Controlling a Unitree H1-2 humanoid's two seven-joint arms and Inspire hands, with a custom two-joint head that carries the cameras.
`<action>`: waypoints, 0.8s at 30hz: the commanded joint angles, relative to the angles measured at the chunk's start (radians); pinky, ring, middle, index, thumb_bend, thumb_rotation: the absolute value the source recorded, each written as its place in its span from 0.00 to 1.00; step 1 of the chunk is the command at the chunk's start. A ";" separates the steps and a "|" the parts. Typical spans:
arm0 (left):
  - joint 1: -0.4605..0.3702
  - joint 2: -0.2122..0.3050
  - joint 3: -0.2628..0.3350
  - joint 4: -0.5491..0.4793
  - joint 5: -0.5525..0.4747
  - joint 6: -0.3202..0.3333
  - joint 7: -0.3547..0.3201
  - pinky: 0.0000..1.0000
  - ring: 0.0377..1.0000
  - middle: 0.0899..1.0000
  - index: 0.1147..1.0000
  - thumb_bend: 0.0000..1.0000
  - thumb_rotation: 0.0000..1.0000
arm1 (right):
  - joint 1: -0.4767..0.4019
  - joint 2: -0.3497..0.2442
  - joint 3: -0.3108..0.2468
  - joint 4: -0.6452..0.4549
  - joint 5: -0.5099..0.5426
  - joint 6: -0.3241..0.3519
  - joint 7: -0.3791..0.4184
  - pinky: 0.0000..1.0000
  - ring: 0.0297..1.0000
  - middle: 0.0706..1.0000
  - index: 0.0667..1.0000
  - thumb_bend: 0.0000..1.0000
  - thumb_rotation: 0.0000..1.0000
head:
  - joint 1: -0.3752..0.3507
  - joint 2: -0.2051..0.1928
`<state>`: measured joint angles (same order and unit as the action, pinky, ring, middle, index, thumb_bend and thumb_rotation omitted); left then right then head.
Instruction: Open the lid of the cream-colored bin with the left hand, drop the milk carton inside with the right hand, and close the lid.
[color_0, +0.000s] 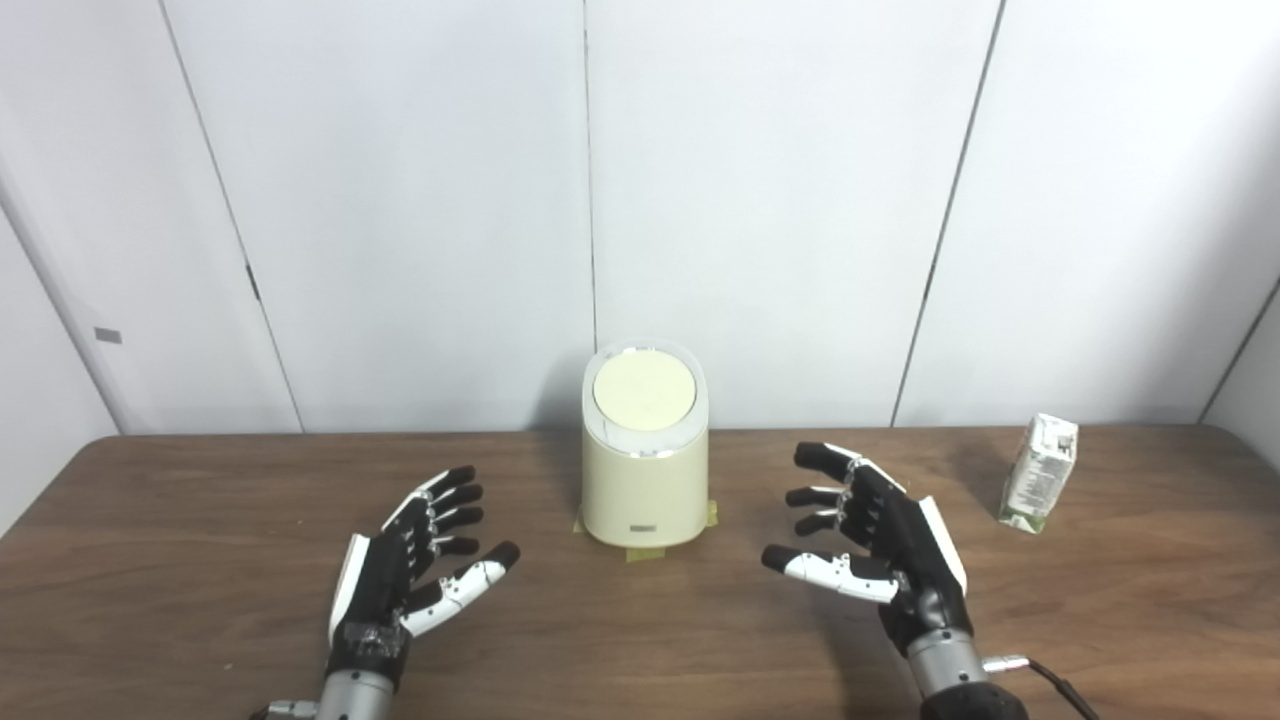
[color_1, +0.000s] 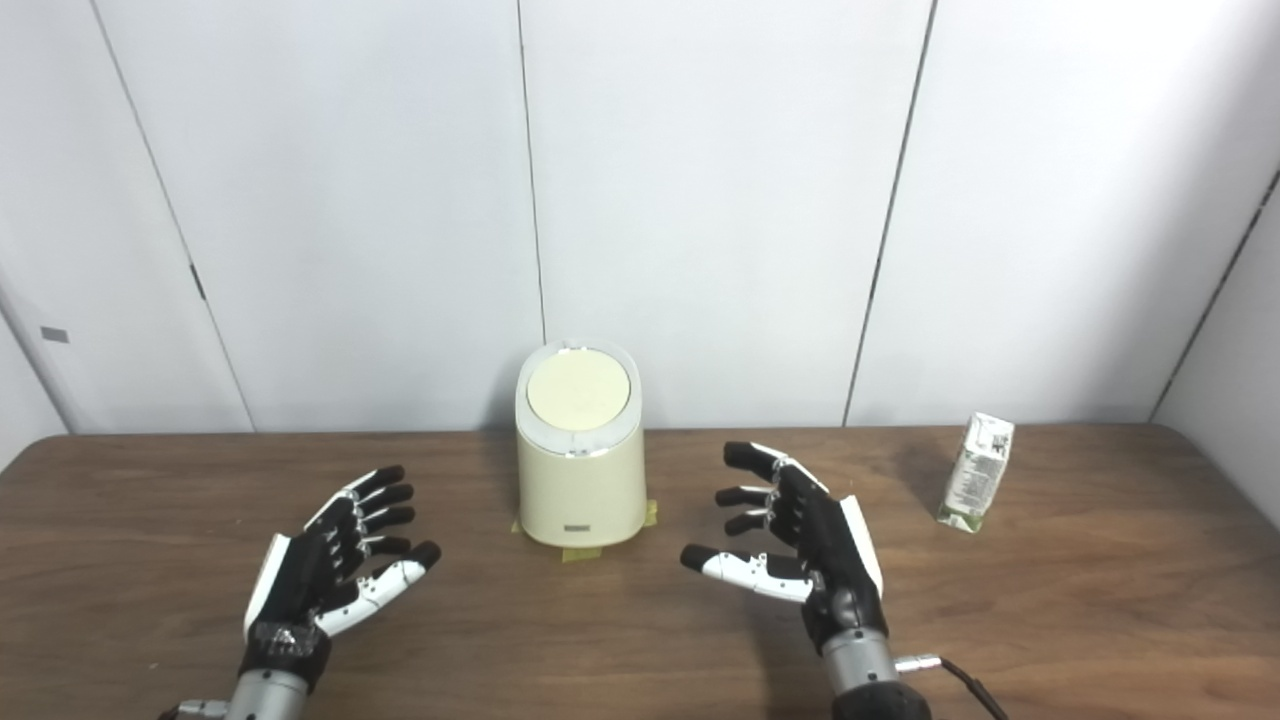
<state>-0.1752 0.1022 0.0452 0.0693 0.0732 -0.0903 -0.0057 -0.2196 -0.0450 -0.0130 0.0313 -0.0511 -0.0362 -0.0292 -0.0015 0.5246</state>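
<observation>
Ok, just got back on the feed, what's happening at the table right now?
Nothing is being handled yet. The left hand and right hand are both open, on either side of the cream-colored bin. Its lid is closed. The milk carton stands upright on the table, off to the right of the right hand, untouched.

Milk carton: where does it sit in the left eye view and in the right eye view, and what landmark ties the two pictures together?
Left eye view: milk carton stands on the table near the right edge, beyond the right hand.
Right eye view: the carton sits a little further from the right edge.
Shared landmark: the cream-colored bin at the table's back centre, lid closed.
</observation>
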 joint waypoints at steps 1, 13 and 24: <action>-0.041 0.000 0.000 -0.022 -0.007 -0.034 0.005 0.65 0.75 0.78 0.79 0.75 0.20 | -0.027 -0.002 -0.002 -0.028 0.006 -0.022 0.004 0.50 0.62 0.76 0.70 0.73 0.00 | -0.001 0.001; -0.041 -0.002 0.000 -0.030 -0.006 -0.026 0.007 0.65 0.76 0.77 0.79 0.75 0.20 | -0.031 -0.001 -0.012 0.001 0.062 -0.041 0.025 0.55 0.64 0.76 0.88 0.74 0.00 | -0.001 0.002; -0.072 -0.046 -0.024 -0.061 0.040 0.005 0.039 0.69 0.80 0.84 0.84 0.73 0.30 | -0.034 -0.011 -0.009 0.016 0.055 -0.050 0.033 0.54 0.62 0.76 0.83 0.75 0.00 | 0.004 -0.014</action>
<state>-0.1844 0.0693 0.0277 0.0490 0.0965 -0.0807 0.0115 -0.2193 -0.0503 -0.0187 0.0588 -0.0067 -0.0410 -0.0046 0.0015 0.5108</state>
